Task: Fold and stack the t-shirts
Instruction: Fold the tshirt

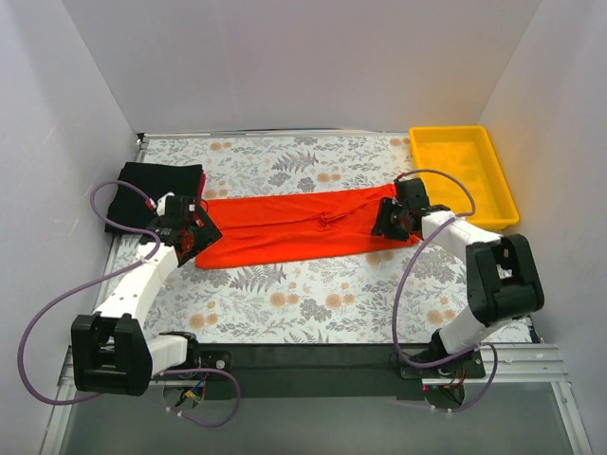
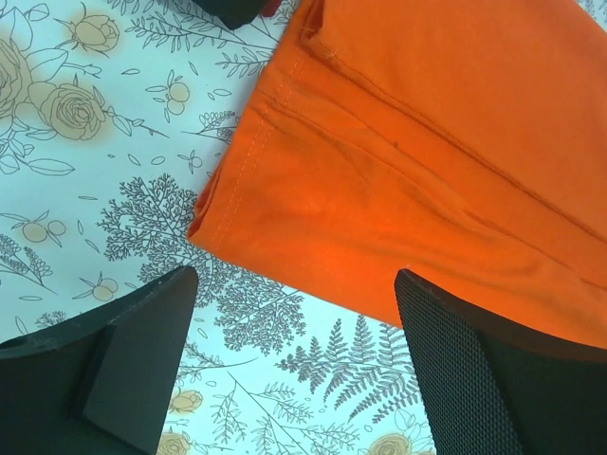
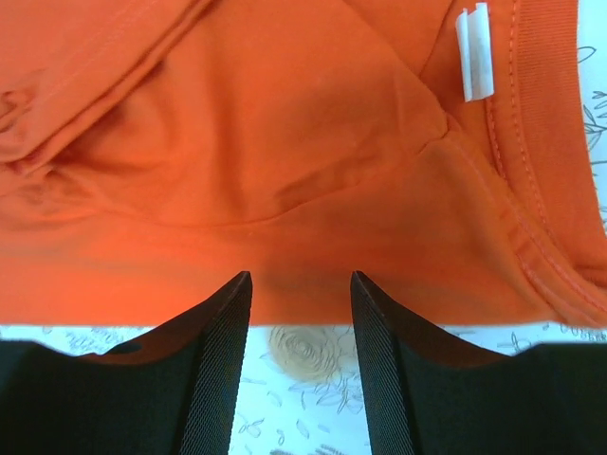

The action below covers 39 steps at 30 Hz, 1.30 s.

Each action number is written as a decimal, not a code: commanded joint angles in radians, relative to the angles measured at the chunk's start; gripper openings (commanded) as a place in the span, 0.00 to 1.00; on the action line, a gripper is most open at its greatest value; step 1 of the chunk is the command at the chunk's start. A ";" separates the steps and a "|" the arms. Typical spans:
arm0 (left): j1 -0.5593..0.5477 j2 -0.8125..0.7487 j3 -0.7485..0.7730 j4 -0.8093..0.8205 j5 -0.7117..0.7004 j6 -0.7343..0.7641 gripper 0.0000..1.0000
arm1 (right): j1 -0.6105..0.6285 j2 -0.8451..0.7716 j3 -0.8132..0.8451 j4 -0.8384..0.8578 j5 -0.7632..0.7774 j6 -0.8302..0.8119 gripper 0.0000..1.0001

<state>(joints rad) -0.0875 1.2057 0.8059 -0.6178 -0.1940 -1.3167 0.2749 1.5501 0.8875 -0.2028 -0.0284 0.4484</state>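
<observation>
An orange-red t-shirt [image 1: 294, 227] lies folded lengthwise into a long strip across the middle of the table. My left gripper [image 1: 193, 244] is open over its left end; in the left wrist view the hemmed corner [image 2: 379, 161] lies just beyond the gripper [image 2: 296, 289], with nothing between the jaws. My right gripper [image 1: 389, 226] is open at the shirt's right end; its wrist view shows the gripper [image 3: 301, 280] over the shirt's near edge [image 3: 285, 190] by the collar and white neck label [image 3: 474, 52]. A folded black shirt with a dark red one [image 1: 156, 190] sits at the back left.
A yellow plastic tray [image 1: 465, 172] stands at the back right corner. The table has a floral-print cover [image 1: 313, 303]. White walls enclose the left, back and right sides. The black shirt stack is close beside my left arm.
</observation>
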 commanded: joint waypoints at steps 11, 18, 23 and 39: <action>0.003 -0.057 -0.122 0.113 0.004 0.031 0.79 | -0.052 0.472 0.460 -0.024 0.111 -0.319 0.48; -0.012 -0.031 -0.093 0.113 0.054 0.037 0.79 | -0.072 0.660 0.868 -0.098 0.181 -0.419 0.48; -0.018 0.063 0.031 0.118 0.099 0.028 0.79 | 0.013 0.492 0.808 -0.095 0.105 -0.402 0.49; -0.021 0.632 0.547 0.113 0.102 0.040 0.49 | 0.464 0.396 0.544 0.066 -0.137 -0.257 0.38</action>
<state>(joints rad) -0.1059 1.8206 1.2949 -0.4911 -0.1009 -1.2858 0.7086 1.9102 1.3972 -0.1837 -0.1223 0.1837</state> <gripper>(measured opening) 0.505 0.390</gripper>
